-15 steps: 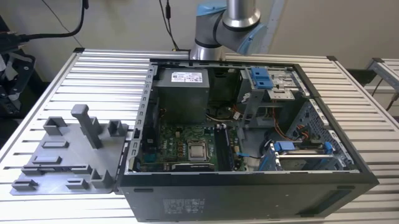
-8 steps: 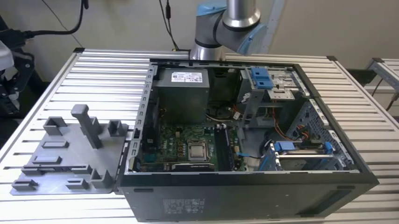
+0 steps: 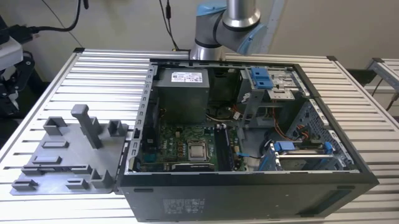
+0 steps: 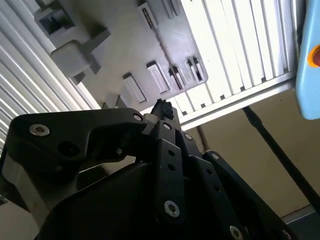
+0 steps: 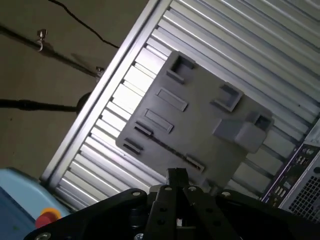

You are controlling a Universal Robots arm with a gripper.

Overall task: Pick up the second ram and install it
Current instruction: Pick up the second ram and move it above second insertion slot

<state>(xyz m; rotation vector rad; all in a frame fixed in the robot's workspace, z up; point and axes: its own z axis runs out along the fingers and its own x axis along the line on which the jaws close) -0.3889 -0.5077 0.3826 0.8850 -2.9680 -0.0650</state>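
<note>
**A:** Where's the gripper at this moment?

**B:** Well above the grey tray (image 5: 200, 125). In the first wrist view the gripper (image 5: 176, 174) points down toward it, black fingers (image 5: 165, 200) pressed together at the tips.

**A:** Does the second wrist view agree?

**B:** It does: the jaws meet in one closed point, and the tray lies beyond them.

**A:** And the second ram?

**B:** A thin dark strip (image 5: 167, 146) runs along the tray between its small blocks (image 5: 132, 147) in the first wrist view. That could be the second ram standing on its edge, but I cannot tell. It's well apart from the fingertips.

**A:** Over to the exterior view.

**B:** The open computer case (image 3: 249, 196) lies on the slatted table (image 3: 106, 70), with the tray just beside it at the case's 9 o'clock. The arm (image 3: 231, 23) rises at the case's 12 o'clock. Inside, the motherboard (image 3: 181, 140) sits toward 7 o'clock, with the long black slots (image 3: 223, 147) along its 3 o'clock edge. A tall grey block (image 3: 87, 123) stands upright on the tray.
</note>
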